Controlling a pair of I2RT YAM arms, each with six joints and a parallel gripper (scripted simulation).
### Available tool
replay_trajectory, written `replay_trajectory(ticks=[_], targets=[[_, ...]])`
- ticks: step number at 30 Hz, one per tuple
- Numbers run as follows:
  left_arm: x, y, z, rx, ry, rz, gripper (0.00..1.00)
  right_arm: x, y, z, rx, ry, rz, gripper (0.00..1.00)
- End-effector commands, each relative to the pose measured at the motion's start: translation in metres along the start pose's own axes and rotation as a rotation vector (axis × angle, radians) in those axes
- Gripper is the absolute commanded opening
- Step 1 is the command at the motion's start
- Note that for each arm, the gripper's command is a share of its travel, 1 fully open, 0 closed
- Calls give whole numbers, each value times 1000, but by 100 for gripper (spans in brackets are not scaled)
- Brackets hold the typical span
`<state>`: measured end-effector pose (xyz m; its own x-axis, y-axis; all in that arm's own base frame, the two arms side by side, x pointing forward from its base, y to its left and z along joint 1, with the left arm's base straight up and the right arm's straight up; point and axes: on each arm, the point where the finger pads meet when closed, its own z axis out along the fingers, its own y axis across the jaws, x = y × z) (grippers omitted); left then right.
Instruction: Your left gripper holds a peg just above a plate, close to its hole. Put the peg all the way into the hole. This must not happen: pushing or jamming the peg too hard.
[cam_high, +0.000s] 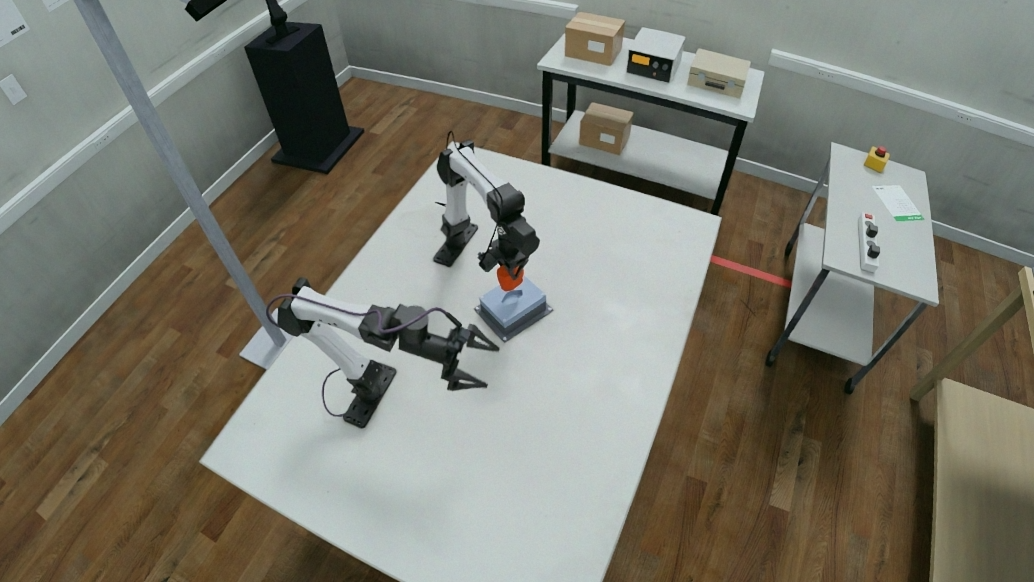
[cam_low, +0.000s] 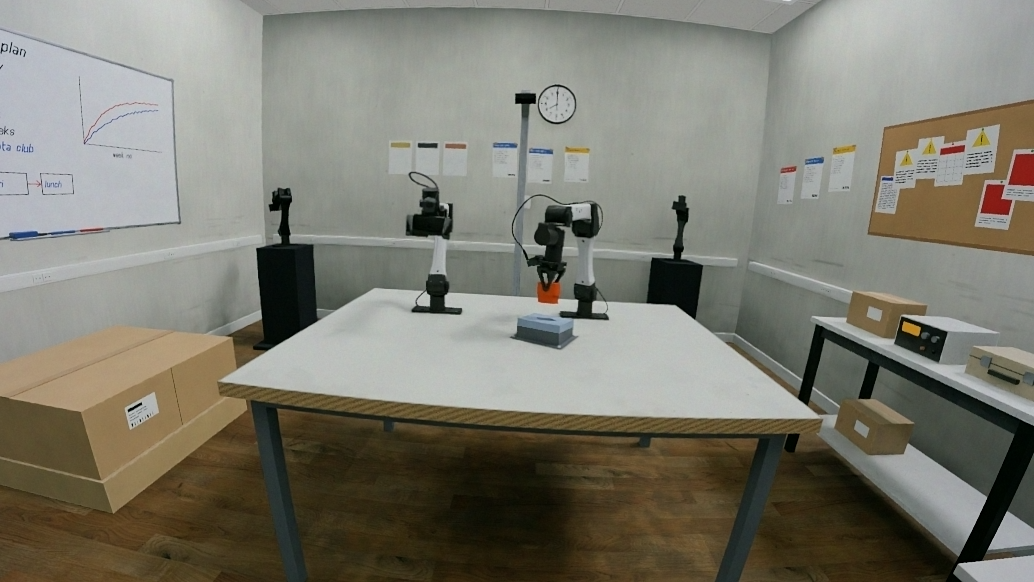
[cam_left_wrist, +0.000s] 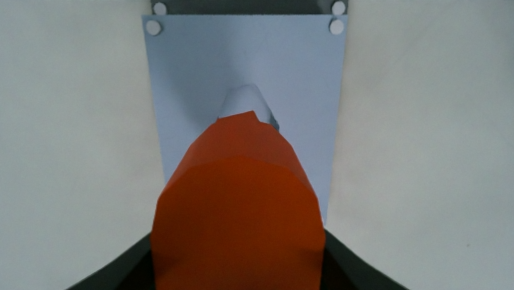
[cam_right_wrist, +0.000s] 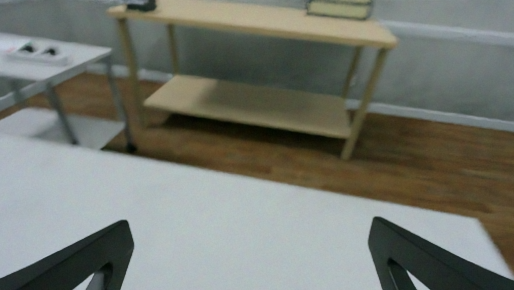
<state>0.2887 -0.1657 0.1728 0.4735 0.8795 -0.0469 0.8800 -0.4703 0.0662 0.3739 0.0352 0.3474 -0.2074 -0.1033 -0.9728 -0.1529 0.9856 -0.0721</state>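
Observation:
The orange peg (cam_high: 509, 279) (cam_low: 548, 292) (cam_left_wrist: 237, 215) is held by my left gripper (cam_high: 511, 272) (cam_low: 549, 284), which is shut on it. Its lower end hangs a small gap above the blue-grey plate (cam_high: 499, 308) (cam_low: 545, 329) (cam_left_wrist: 300, 70), not touching it. The peg looks roughly upright. The hole (cam_high: 513, 294) (cam_left_wrist: 245, 100) shows beyond the peg in the left wrist view; the peg hides its near part, so their exact alignment cannot be told. My right gripper (cam_high: 492, 367) (cam_right_wrist: 250, 230) is open and empty, off to the side of the plate.
The plate block stands on a dark base with a thin flange (cam_high: 507, 337) on the white table (cam_high: 615, 303) (cam_low: 470, 368). The right arm reaches over the table near the block. Carts, shelves and boxes stand off the table.

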Motion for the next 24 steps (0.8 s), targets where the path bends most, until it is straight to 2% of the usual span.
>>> replay_trajectory(ticks=[1, 4, 6, 9, 12, 16, 21, 23, 24], targets=[[-2, 6, -7, -75, -41, -26, 40, -11, 29, -11, -81, 35, -6, 100], [-2, 3, -3, -69, -47, -32, 40, -4, 68, -22, -177, 114, -20, 100], [-2, 3, -3, -69, -47, -32, 40, -4, 68, -22, -177, 114, -20, 100], [-2, 0, -1, -57, -47, -34, 40, 0, 106, -40, -281, 179, -48, 100], [-1, -2, -1, -50, -42, -34, 40, 2, 144, -65, -397, 232, -89, 100], [1, 15, 5, -77, -37, -22, 40, 4, 184, -104, -539, 288, -151, 100], [2, 14, 30, -66, -37, -19, 40, 7, 216, -149, -680, 333, -224, 100], [2, 14, 30, -66, -37, -19, 40, 7, 216, -149, -680, 333, -224, 100], [2, 12, 31, -71, -38, -18, 40, 8, 221, -158, -708, 340, -240, 100]])
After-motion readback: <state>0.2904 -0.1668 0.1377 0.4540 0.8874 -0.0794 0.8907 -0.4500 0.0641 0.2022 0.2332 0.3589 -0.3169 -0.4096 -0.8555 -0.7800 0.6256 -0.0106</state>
